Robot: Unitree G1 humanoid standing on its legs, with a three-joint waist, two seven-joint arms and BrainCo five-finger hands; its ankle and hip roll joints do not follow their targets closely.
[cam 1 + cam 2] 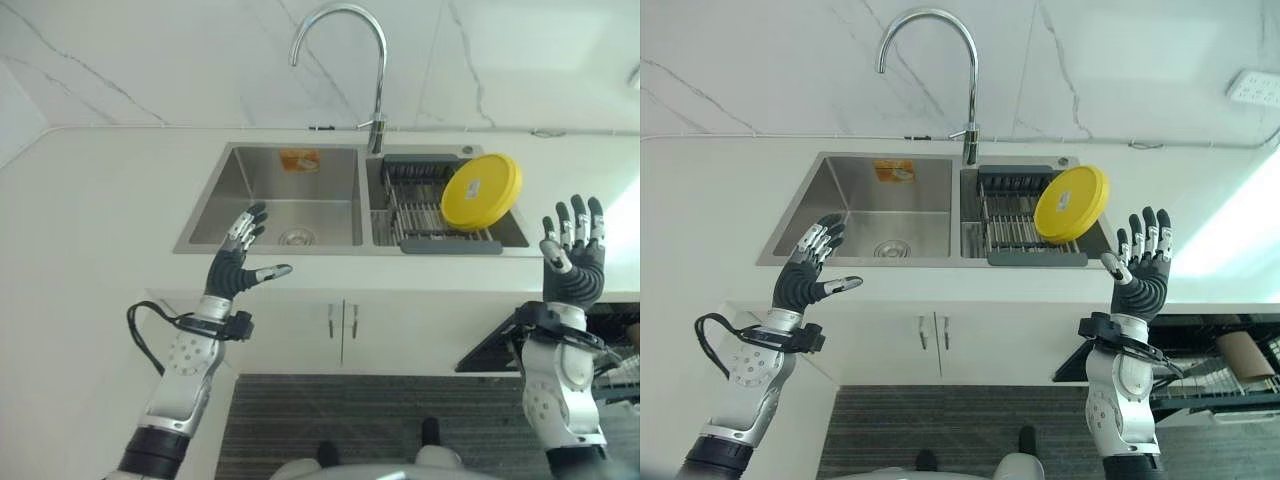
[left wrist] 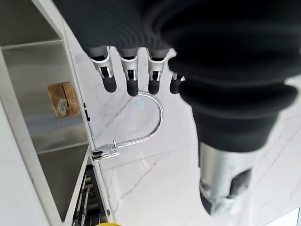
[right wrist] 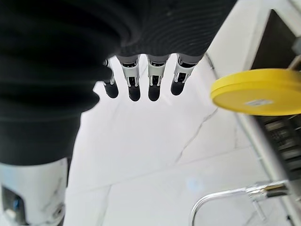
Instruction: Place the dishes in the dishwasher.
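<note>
I'm seeing the round yellow plastic plate (image 1: 481, 191) leaning in the dark wire rack (image 1: 432, 212) at 1 o'clock; left hand (image 1: 236, 262) and right hand (image 1: 572, 260) hovering released, holding nothing.

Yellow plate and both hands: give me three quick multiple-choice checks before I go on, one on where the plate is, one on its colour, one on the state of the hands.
1. Where is the plate?
A. Flat on the counter left of the sink
B. Leaning in the rack in the sink's right basin
C. In the right hand

2. What colour is the plate?
A. Yellow
B. White
C. Blue

3. How are the two hands?
A. Both curled round the plate
B. Left shut on the tap
C. Both open and empty

Answers:
1 B: the plate stands tilted on its edge in the dark rack, in the right basin of the sink.
2 A: its whole face is yellow.
3 C: the left hand and right hand are raised with fingers straight, apart from the plate and the tap.
</note>
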